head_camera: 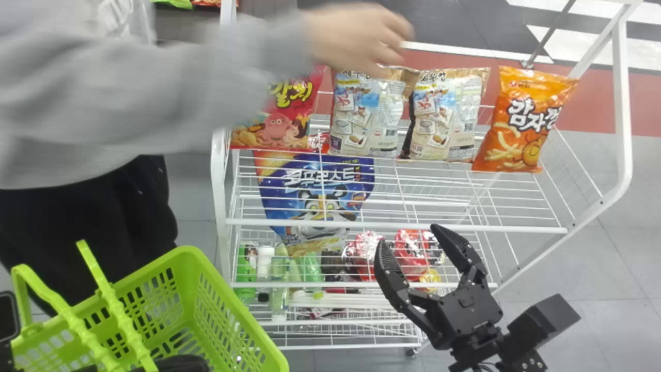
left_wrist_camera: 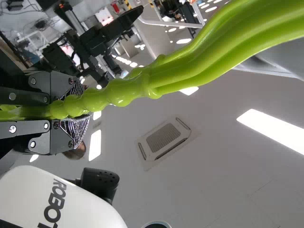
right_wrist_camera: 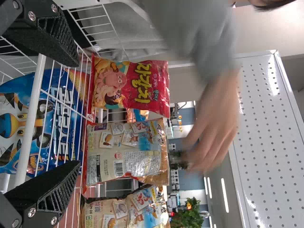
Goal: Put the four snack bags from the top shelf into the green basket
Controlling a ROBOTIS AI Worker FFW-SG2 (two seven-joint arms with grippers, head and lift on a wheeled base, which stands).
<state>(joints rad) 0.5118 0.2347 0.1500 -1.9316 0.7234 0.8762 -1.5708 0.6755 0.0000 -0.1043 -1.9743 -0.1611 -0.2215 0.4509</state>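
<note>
"On the top shelf, what stock?"

"Snack bags, four, upright in a row: red bag, beige bag, second beige bag, orange bag. Right gripper: spread, grasping nothing. Left gripper: clenched on the handle of the green basket, left of the rack."

"Handling notes, first pick?"

"Wait for the person's hand, blurred at the bag tops, to withdraw; contact cannot be told. Then bracket one bag by its side edges, close gently, lift above the front rail, carry left, release low over the basket. Hard squeezing may crush contents; a nudged neighbour may topple."

"Surface and room?"

"Shelf: white wire, open-gapped; a bag's bottom seam may snag. Floor: grey tile. Ceiling: pale, with vent and strip light. Panel: white, perforated."
</note>
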